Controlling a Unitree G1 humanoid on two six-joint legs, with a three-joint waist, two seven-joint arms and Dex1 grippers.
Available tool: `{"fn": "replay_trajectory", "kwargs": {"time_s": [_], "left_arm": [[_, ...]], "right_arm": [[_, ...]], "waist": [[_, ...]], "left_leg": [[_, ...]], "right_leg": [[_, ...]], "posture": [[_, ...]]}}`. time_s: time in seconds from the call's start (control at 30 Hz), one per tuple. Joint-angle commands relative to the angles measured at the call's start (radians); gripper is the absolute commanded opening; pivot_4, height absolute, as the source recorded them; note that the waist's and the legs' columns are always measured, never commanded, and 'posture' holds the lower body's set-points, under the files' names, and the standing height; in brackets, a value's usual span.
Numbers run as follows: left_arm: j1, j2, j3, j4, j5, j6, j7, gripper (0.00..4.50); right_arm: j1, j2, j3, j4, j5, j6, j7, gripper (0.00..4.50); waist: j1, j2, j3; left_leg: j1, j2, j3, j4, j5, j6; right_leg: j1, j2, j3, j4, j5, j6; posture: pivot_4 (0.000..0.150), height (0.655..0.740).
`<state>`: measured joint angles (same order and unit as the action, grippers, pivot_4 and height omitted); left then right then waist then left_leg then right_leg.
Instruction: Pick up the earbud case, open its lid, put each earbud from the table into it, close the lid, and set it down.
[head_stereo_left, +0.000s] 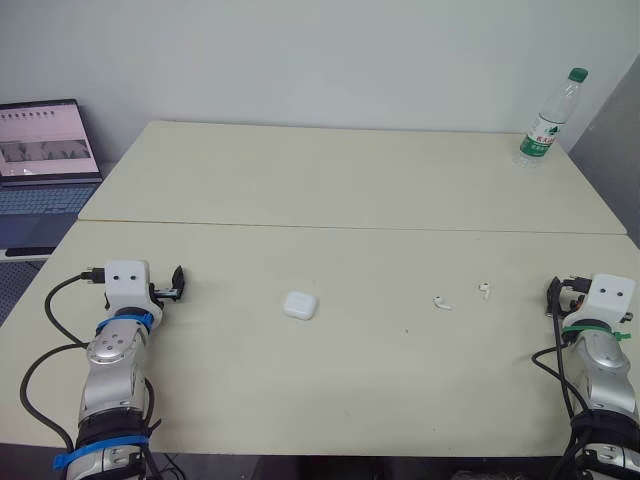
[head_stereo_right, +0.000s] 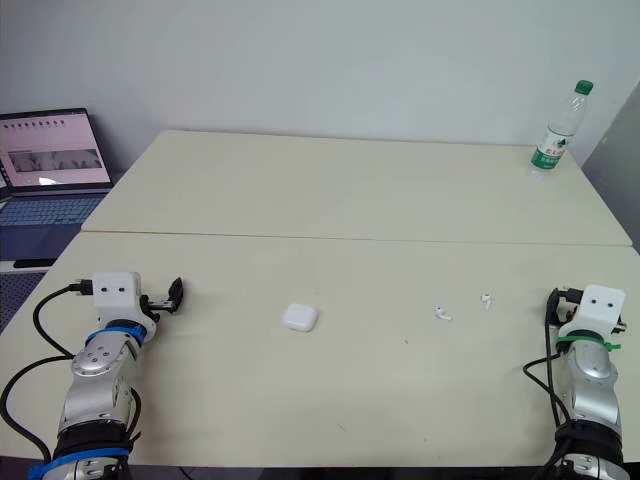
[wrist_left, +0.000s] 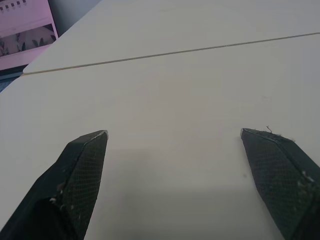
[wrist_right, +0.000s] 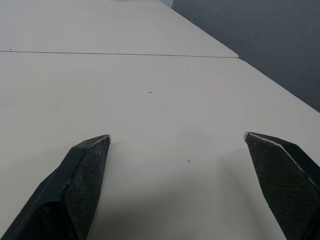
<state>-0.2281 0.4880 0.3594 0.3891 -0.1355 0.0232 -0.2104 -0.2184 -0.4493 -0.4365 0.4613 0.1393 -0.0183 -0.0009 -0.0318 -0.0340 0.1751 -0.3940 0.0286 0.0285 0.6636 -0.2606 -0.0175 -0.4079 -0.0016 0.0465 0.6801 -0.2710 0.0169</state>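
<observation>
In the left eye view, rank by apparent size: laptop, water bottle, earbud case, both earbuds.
1. laptop, partly cut off
2. water bottle, though farthest
3. earbud case
4. earbud nearer the case and other earbud, too alike to rank

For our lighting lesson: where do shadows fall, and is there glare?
Left eye view: soft light, no glare on the table; earbud case casts a faint shadow. Left wrist view: diffuse shadow under the left pincer. Right wrist view: same under the right pincer.
</observation>
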Motion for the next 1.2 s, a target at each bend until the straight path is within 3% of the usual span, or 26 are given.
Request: {"fn": "replay_trajectory", "kwargs": {"time_s": [0.03, 0.3, 0.47, 0.67, 0.83, 1.0, 1.2], "left_arm": [[0.008, 0.019, 0.006, -0.03, -0.004, 0.004, -0.008, 4.46], [0.018, 0.024, 0.011, -0.053, -0.01, 0.011, -0.016, 4.46], [0.075, 0.039, 0.028, -0.233, -0.077, 0.085, -0.081, 4.46], [0.151, 0.08, 0.012, -0.501, -0.176, 0.227, -0.185, 4.46], [0.181, 0.099, -0.061, -0.751, -0.272, 0.432, -0.235, 4.46], [0.182, 0.074, -0.148, -0.963, -0.433, 0.712, -0.202, 4.46], [0.143, 0.03, -0.269, -1.039, -0.513, 0.922, -0.142, 4.46]], "right_arm": [[0.005, -0.023, -0.028, -0.022, 0.007, -0.019, -0.009, 4.5], [-0.004, -0.028, -0.026, -0.013, 0.006, -0.022, 0.001, 4.5], [-0.043, -0.091, -0.021, 0.01, 0.023, -0.018, 0.087, 4.5], [-0.152, -0.191, 0.031, 0.063, 0.093, 0.014, 0.375, 4.5], [-0.246, -0.241, 0.134, 0.003, 0.157, 0.089, 0.667, 4.5], [-0.301, -0.255, 0.246, -0.155, 0.282, 0.268, 0.973, 4.5], [-0.308, -0.263, 0.393, -0.372, 0.359, 0.449, 1.164, 4.5]], "waist": [[0.0, 0.0, 0.0], [0.0, 0.0, 0.0], [-0.001, 0.0, 0.0], [-0.004, 0.0, 0.0], [-0.003, 0.0, 0.0], [-0.001, 0.0, 0.0], [0.0, 0.0, 0.0]], "left_leg": [[0.0, 0.0, 0.0, 0.0, 0.0, 0.0], [0.0, 0.0, 0.0, 0.0, 0.0, 0.0], [0.0, 0.0, 0.001, 0.0, 0.0, 0.0], [0.002, 0.001, 0.001, 0.0, 0.0, 0.0], [0.002, 0.0, 0.001, 0.0, 0.0, 0.0], [0.001, 0.0, -0.001, 0.0, 0.0, 0.0], [0.0, 0.0, -0.004, 0.0, 0.0, 0.0]], "right_leg": [[0.0, 0.0, 0.0, 0.0, 0.0, 0.0], [0.0, 0.0, 0.0, 0.0, 0.0, 0.0], [0.0, 0.0, 0.001, 0.0, 0.0, 0.0], [0.0, 0.0, 0.001, 0.0, 0.0, 0.0], [0.001, 0.001, 0.001, 0.0, 0.0, 0.0], [0.001, 0.001, 0.0, 0.0, 0.0, 0.0], [0.001, 0.001, -0.002, 0.0, 0.0, 0.0]], "posture": [[0.15, 0.74], [0.15, 0.74], [0.15, 0.74], [0.15, 0.74], [0.15, 0.74], [0.15, 0.74], [0.15, 0.74]]}}
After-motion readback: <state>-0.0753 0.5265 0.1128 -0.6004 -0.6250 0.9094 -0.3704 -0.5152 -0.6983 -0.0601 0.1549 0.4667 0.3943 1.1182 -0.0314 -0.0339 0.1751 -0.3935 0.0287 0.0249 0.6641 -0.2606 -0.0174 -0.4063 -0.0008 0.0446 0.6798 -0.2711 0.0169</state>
